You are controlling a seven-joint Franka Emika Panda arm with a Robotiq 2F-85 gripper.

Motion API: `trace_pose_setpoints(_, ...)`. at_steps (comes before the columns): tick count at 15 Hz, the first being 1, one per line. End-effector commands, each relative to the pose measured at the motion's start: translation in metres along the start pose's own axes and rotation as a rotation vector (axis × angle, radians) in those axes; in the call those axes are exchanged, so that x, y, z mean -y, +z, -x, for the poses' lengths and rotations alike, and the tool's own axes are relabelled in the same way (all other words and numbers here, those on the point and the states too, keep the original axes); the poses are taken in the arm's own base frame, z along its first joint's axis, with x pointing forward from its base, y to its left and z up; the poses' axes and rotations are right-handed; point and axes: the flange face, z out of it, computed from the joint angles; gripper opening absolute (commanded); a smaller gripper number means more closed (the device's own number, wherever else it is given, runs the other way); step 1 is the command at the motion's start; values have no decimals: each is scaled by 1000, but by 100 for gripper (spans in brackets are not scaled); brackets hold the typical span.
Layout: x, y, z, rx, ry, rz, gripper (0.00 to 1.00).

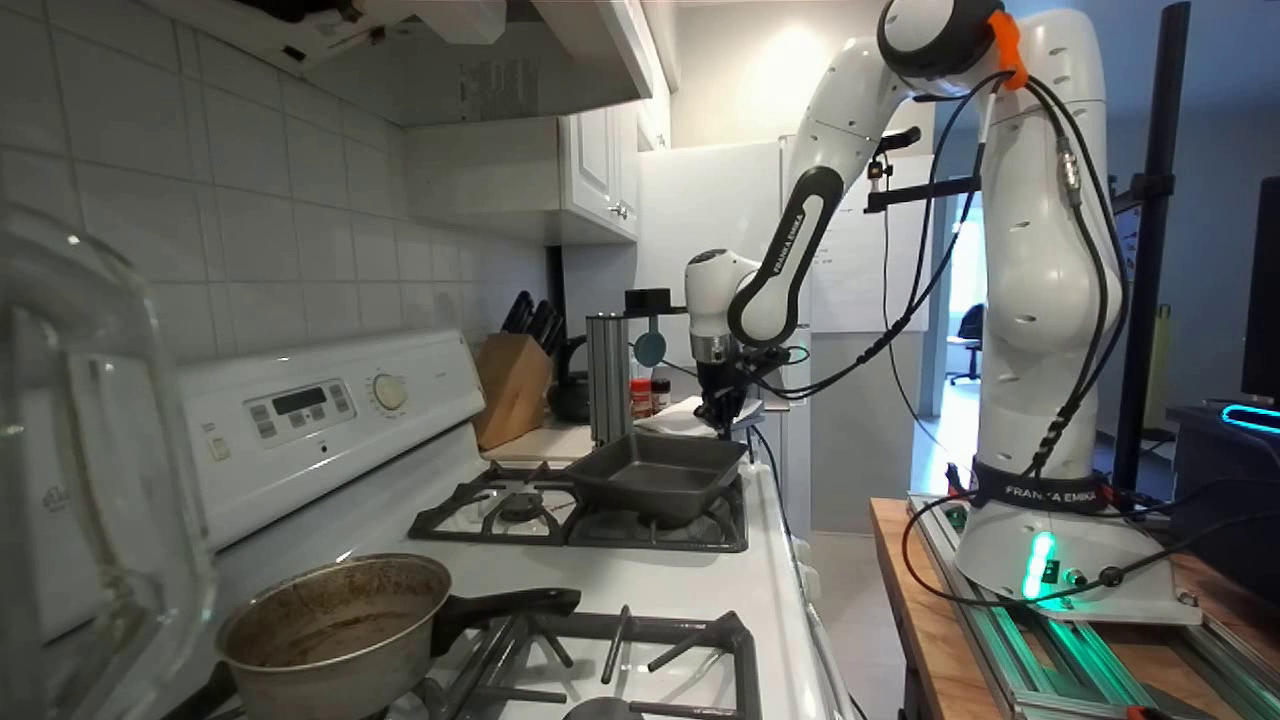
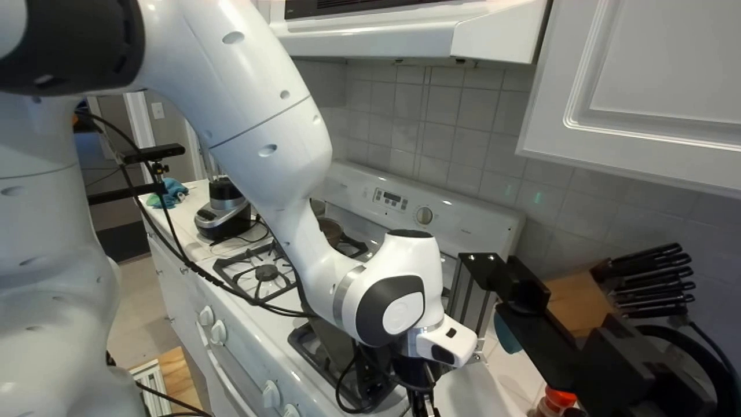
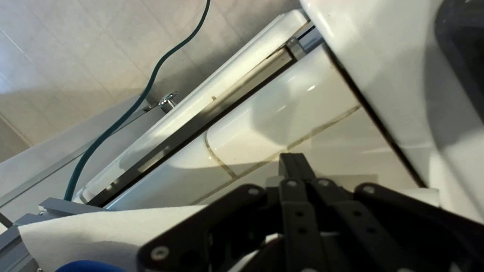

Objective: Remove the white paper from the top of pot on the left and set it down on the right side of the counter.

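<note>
The pot (image 1: pixel 345 640) is a small metal saucepan with a dark handle, at the front left in an exterior view. Its mouth is uncovered and no sheet lies on it. The pot (image 2: pixel 331 231) also shows partly behind my arm in an exterior view. The white paper (image 1: pixel 678 418) lies on the counter beyond the stove, beside my gripper (image 1: pixel 722 425). In the wrist view, the paper (image 3: pixel 102 230) spreads at the lower left and partly behind my gripper (image 3: pixel 297 162). My fingertips are together over the tiled counter edge, with nothing visible between them.
A dark square griddle pan (image 1: pixel 655 475) sits on the far burner near my gripper. A metal post (image 1: pixel 608 380), a knife block (image 1: pixel 515 390) and spice jars (image 1: pixel 645 397) stand behind. A green cable (image 3: pixel 151 81) hangs past the counter edge. A blue object (image 3: pixel 89 266) shows by the paper.
</note>
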Motion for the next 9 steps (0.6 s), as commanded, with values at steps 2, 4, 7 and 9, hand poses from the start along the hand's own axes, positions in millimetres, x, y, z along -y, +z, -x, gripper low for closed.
trace_pose_setpoints(2, 6, 2, -6, -69, 16, -22, 0)
trace_pose_setpoints(4, 10, -1, -8, -88, 20, -43, 0)
trace_pose_setpoints(7, 14, -4, -9, -109, 16, -58, 0)
trace_pose_setpoints(9, 16, -5, -11, -123, 12, -64, 0)
